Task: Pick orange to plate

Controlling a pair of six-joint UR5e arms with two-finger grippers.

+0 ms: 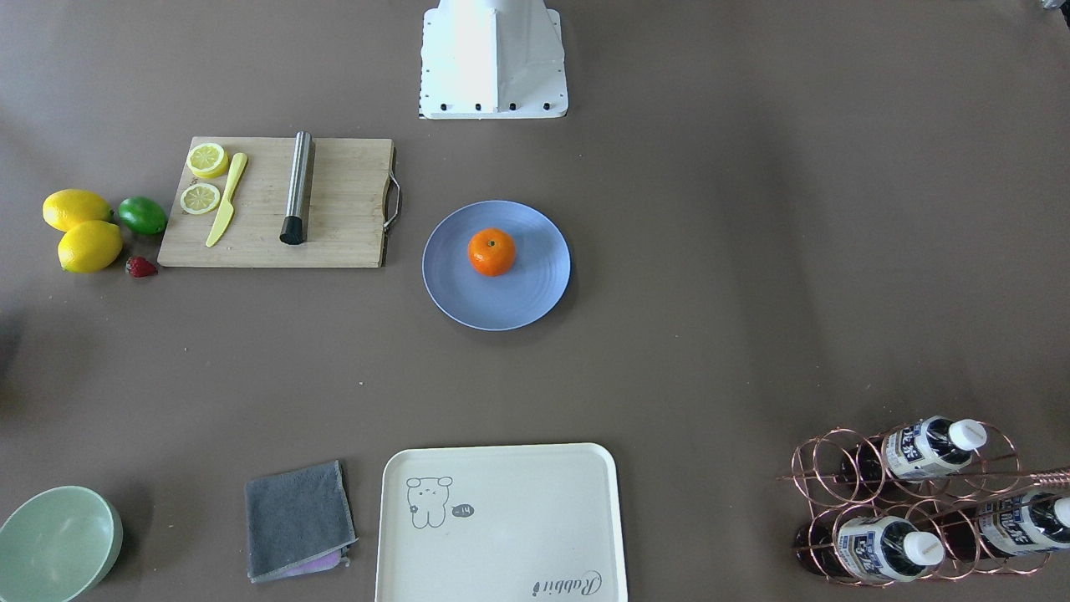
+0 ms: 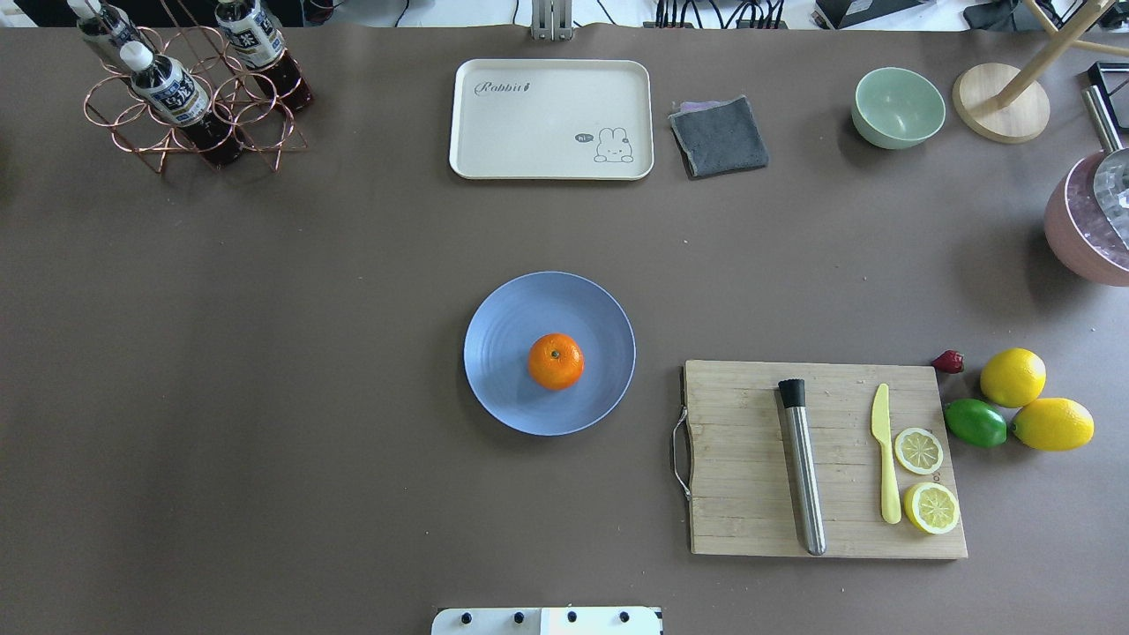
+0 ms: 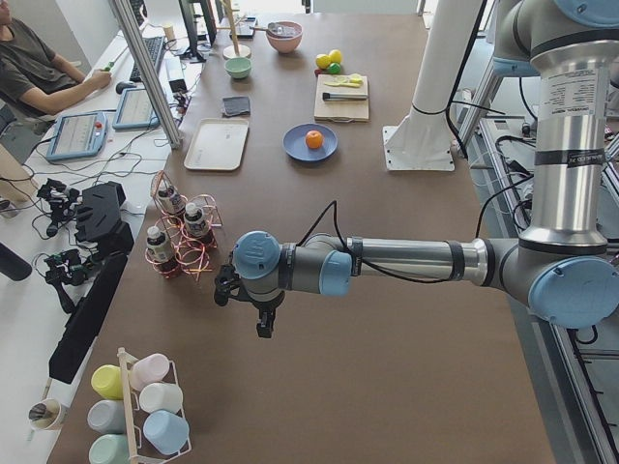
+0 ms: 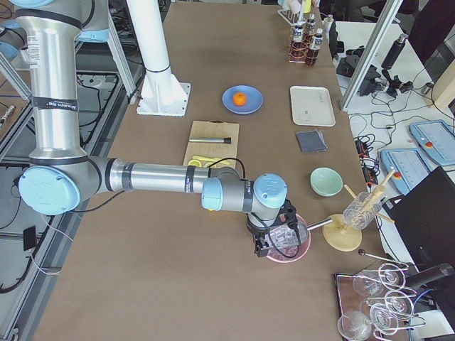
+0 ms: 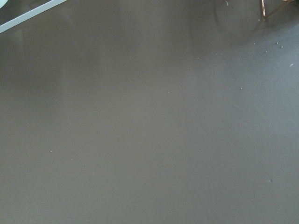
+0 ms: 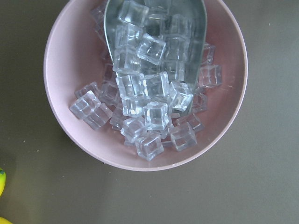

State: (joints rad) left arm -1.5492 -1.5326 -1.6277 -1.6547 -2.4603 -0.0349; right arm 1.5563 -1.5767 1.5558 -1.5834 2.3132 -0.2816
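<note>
The orange rests near the middle of the blue plate, stem dimple up, at the table's centre. Neither gripper is near it. In the exterior left view my left gripper hangs over bare table at the table's left end, beside the copper bottle rack. Far from the plate, my right gripper hovers over a pink bowl of ice cubes. Neither wrist view shows fingers, so I cannot tell whether either gripper is open or shut.
A wooden cutting board carries a steel cylinder, a yellow knife and lemon slices. Two lemons, a lime and a strawberry lie beside it. A cream tray, grey cloth and green bowl line the far edge.
</note>
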